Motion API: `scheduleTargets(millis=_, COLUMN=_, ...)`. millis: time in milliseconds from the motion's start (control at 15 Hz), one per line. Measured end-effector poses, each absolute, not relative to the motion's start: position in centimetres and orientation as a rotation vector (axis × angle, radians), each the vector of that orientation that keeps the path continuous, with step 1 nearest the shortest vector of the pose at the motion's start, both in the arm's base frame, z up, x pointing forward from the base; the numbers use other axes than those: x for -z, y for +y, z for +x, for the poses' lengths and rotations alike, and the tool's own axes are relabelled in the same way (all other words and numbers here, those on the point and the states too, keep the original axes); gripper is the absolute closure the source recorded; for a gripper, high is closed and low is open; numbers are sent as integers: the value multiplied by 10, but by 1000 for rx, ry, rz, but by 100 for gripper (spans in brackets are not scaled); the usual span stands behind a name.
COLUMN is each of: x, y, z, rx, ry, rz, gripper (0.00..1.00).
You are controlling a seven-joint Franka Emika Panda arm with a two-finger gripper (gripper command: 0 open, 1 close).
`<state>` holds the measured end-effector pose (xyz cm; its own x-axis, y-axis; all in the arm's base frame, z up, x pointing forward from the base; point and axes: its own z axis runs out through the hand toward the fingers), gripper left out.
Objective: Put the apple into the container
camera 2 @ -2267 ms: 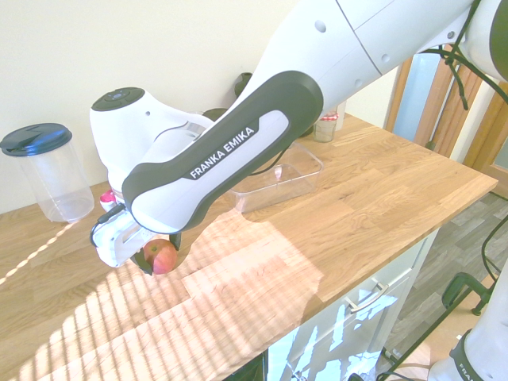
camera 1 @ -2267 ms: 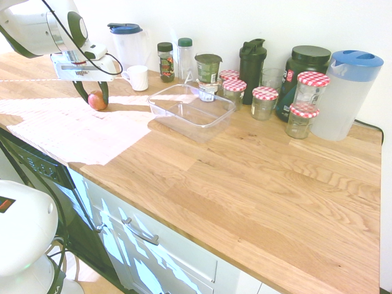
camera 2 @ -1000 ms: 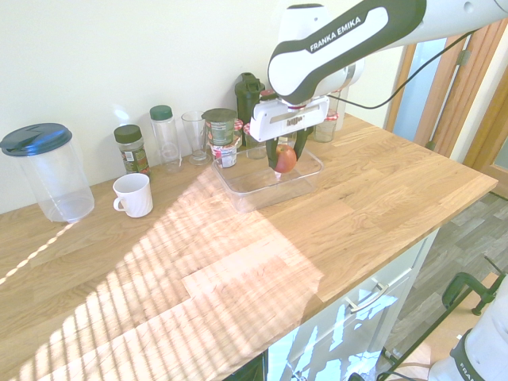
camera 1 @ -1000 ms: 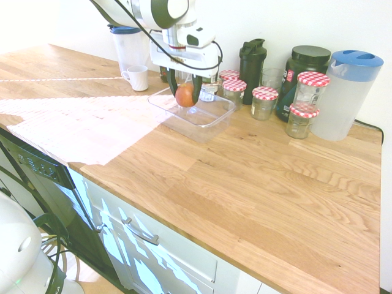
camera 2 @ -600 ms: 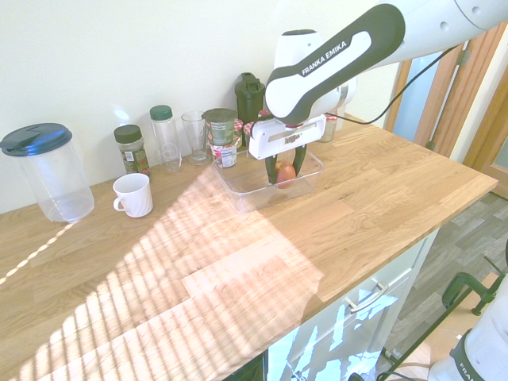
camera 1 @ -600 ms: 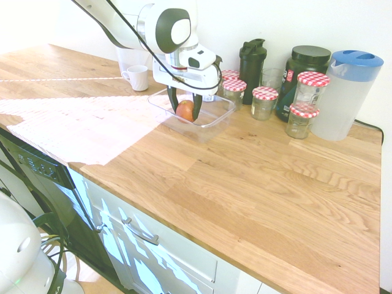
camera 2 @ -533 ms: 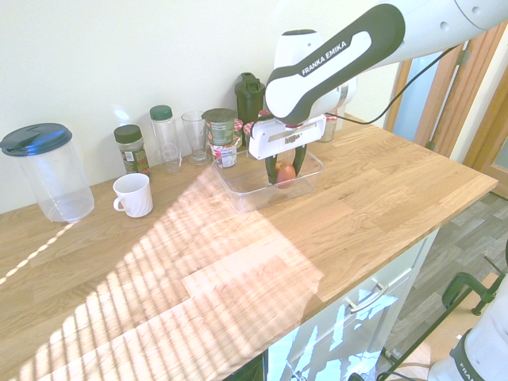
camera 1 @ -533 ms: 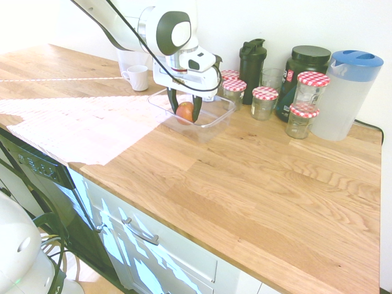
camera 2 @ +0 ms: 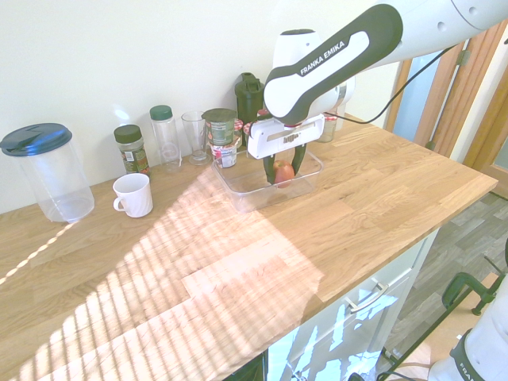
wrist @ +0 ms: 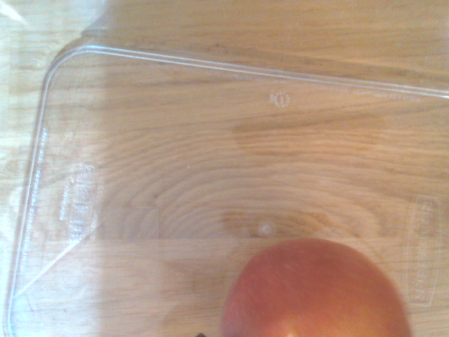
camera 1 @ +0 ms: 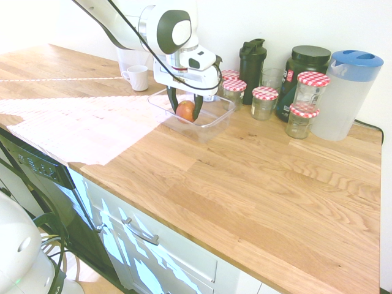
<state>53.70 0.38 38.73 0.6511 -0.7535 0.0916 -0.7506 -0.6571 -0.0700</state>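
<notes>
The red apple rests on the bottom of the clear rectangular container, toward its front half. My gripper reaches down into the tub and straddles the apple, closed on each side of the fruit. In the wrist view the apple fills the lower edge, and the container's rounded rim and the wood beneath it show clearly.
Behind the tub stand several red-checked-lid jars, a black shaker bottle, a dark tub and spice jars. A white mug is off to one side. Blue-lidded pitchers stand at the counter's ends.
I carried the apple from the sunlit counter by the mug over to the container and lowered it inside. The fingers have not yet spread apart off the apple.
</notes>
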Motion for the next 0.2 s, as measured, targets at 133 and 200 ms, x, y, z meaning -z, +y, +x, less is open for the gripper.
scheduleTargets(millis=133, x=-407, y=10, z=539, rx=218, ry=1278, rz=-2817, gripper=0)
scheduleTargets(millis=200, x=-427, y=17, z=538, rx=244, ry=1269, rz=-2809, gripper=0)
